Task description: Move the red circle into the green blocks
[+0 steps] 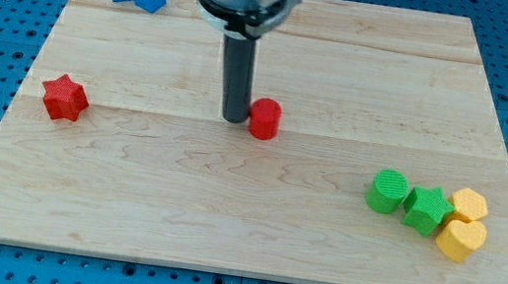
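My tip (234,119) — a bare rod, with nothing to open or close — is touching the red circle (264,119) just to its right, the green blocks (410,201) lying farther right and lower — along the push line.

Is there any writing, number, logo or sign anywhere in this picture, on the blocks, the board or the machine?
None can be read. The red circle, the green blocks, the wooden board and the rod ending in my tip, just left of the red circle, all show plain surfaces with no text, numbers or logos.
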